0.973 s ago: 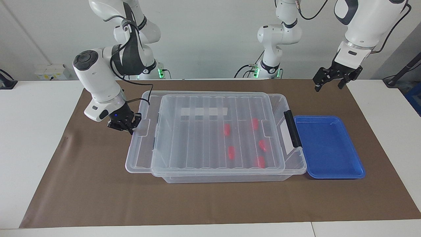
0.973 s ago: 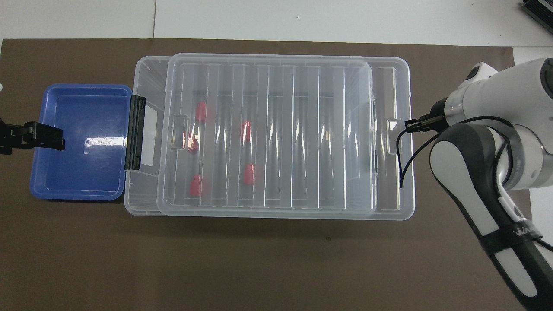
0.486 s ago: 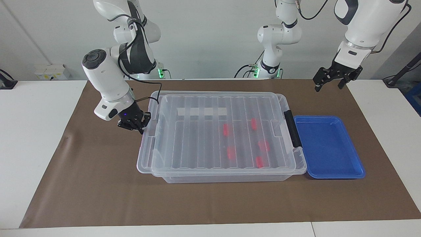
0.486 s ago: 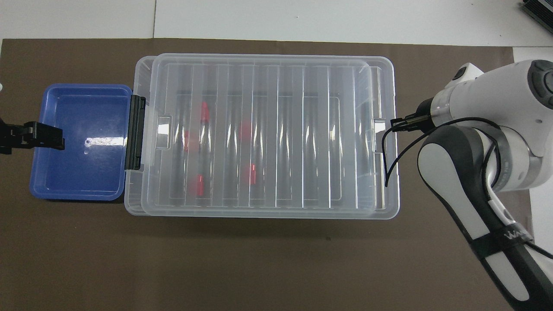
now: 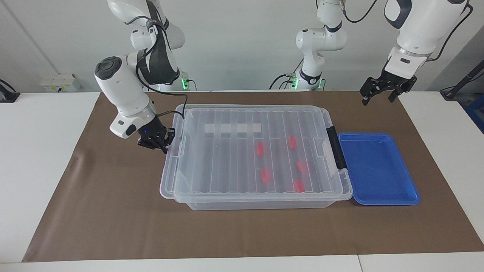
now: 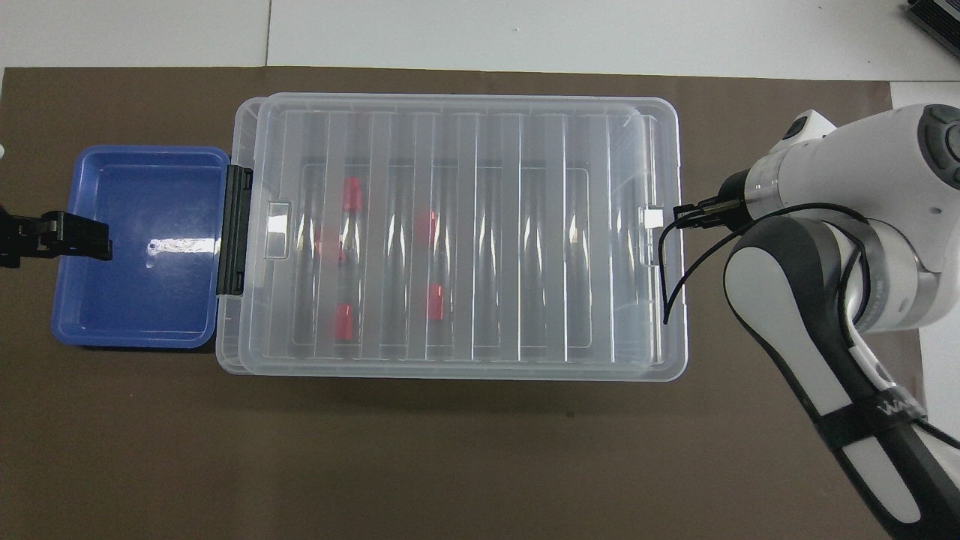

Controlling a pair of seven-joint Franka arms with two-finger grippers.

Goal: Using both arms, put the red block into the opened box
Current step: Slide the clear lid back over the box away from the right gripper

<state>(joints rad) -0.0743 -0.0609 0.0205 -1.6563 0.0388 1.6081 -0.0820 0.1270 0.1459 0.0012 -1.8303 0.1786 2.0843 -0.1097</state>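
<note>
Clear box [image 5: 253,158], long axis between arm ends

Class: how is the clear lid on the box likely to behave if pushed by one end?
The lid looks thin, so probably light; its ribs likely keep it fairly stiff. Smooth plastic on the box rim should slide easily.

Five small red blocks [image 5: 260,149] lying flat inside the large clear box [image 5: 253,202], under its ribbed clear lid [image 5: 227,158], clustered toward the end with the black clip handle [image 5: 336,147].
</note>
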